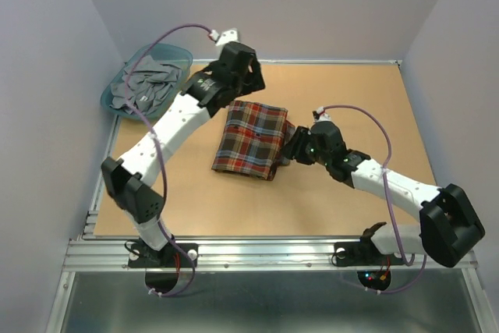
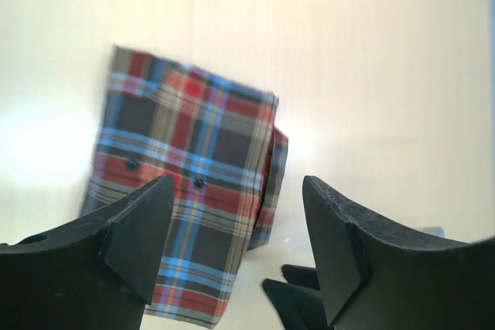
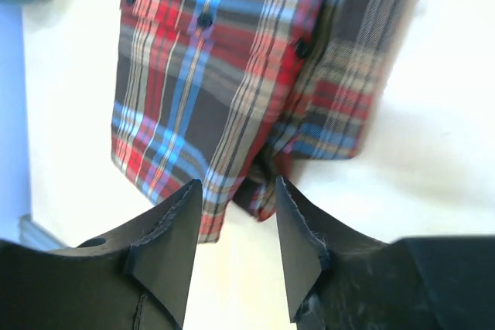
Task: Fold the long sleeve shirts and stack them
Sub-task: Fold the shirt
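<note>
The right gripper [image 3: 238, 191] is released, its jaws part-way apart, and the shirt's [image 1: 251, 139] near right edge lies below the empty fingertips. From above it sits low at the right side of the shirt, just beside the doubled edge. The left gripper [image 2: 238, 199] is released too, jaws wide apart, hanging over the shirt's far edge and touching nothing. In its wrist view the plaid shows between the two black fingers [image 2: 131, 229].

The shirt lies folded into a compact rectangle at the middle of the table [image 1: 351, 91], flat, with a thicker layered fold along its right side. Dark buttons [image 3: 205, 19] show on the top layer.

At the far left corner, well apart from the shirt, a teal basket [image 1: 185, 58] holds crumpled grey clothes [image 1: 144, 87]. Both arms reach in from the near edge — left arm long and stretched, right arm bent low.
</note>
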Controlling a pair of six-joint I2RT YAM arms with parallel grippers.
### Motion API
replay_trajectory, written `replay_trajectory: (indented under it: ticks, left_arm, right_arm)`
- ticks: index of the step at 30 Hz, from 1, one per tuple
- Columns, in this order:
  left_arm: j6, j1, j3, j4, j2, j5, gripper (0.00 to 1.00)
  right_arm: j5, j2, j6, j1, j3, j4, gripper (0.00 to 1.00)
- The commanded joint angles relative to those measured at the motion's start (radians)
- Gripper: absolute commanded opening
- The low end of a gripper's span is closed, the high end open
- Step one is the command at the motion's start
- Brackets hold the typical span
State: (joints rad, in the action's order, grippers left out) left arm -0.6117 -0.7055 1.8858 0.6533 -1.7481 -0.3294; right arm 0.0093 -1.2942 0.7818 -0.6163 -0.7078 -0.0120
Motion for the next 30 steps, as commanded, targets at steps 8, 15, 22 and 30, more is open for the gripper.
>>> replay_trajectory:
  ticks: [8, 15, 22, 30]
  left_arm:
    - [-0.016, 0.155, -0.557, -0.199, 0.304, 0.058, 0.78]
    - [-0.01, 0.161, -0.807, -0.308, 0.397, 0.122, 0.77]
    - [-0.003, 0.162, -0.904, -0.373, 0.438, 0.165, 0.66]
    - [-0.005, 0.19, -0.962, -0.408, 0.44, 0.147, 0.59]
  right_arm:
    - [-0.055, -0.125, -0.069, 0.026, -0.318, 0.147, 0.56]
    - [-0.127, -0.264, -0.006, 0.092, -0.363, 0.144, 0.56]
    - [-0.299, -0.298, -0.035, 0.09, -0.467, 0.106, 0.41]
    - [-0.54, -0.35, 0.004, 0.04, -0.402, -0.018, 0.41]
